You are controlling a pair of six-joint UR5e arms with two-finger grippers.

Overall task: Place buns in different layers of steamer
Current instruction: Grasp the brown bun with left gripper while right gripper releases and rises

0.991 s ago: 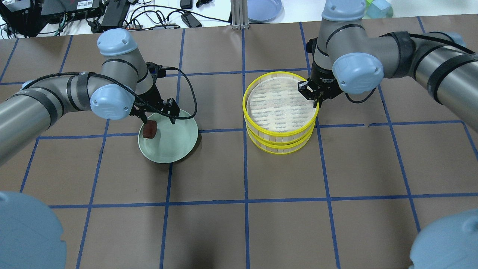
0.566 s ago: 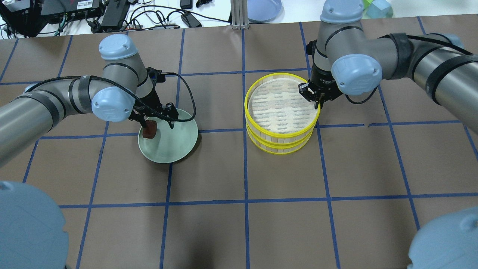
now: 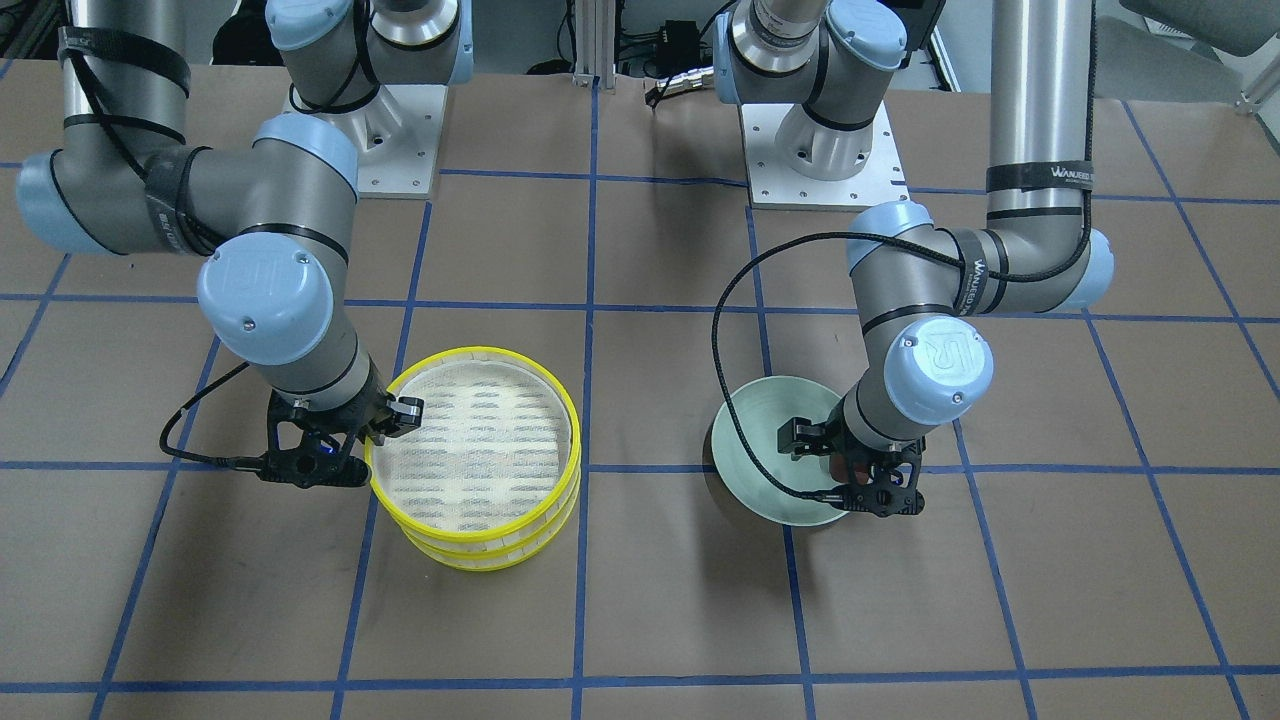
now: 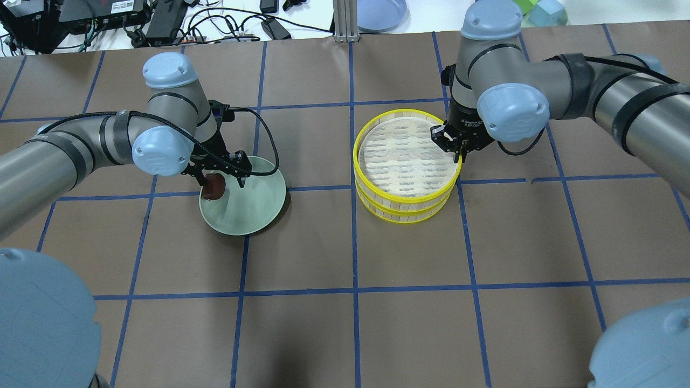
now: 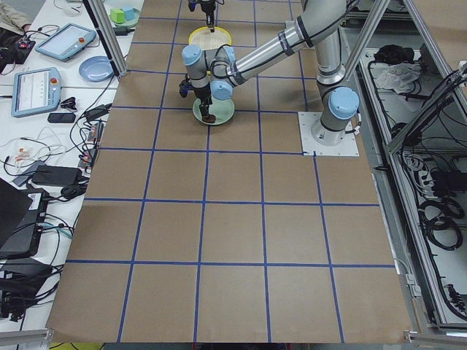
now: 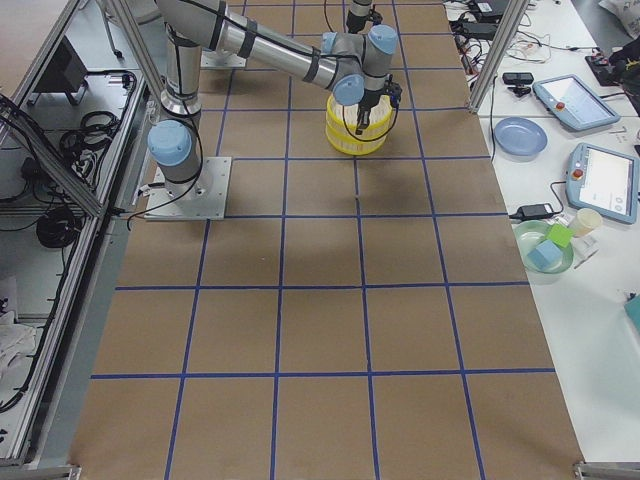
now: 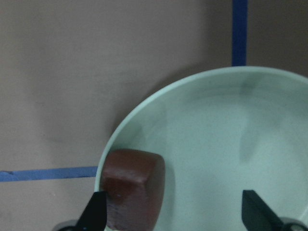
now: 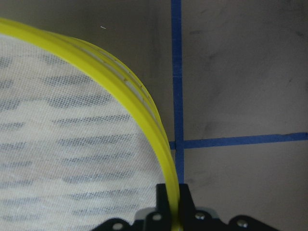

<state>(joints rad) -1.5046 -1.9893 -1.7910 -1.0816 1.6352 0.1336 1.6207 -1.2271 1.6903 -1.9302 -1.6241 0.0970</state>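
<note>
The dark reddish-brown bun (image 4: 213,186) lies at the left rim of the pale green plate (image 4: 253,207). My left gripper (image 4: 222,180) is open and straddles the bun. In the left wrist view the bun (image 7: 132,187) sits against one finger (image 7: 98,209), far from the other. The plate looks tilted. The two yellow-rimmed steamer trays are stacked, the upper (image 4: 408,200) on the lower (image 4: 404,219). My right gripper (image 4: 458,151) is shut on the upper tray's rim (image 8: 120,82) at its right side. The cream-white bun is hidden.
A blue plate (image 4: 380,13), cables and electronics (image 4: 129,16) and coloured blocks (image 4: 544,11) lie beyond the table's far edge. The brown mat with blue grid lines stretches bare toward the near side (image 4: 356,323).
The upper tray has come down a little onto the lower one with my right gripper still on its rim. My left gripper and the brown bun have shifted slightly toward the plate's left rim.
</note>
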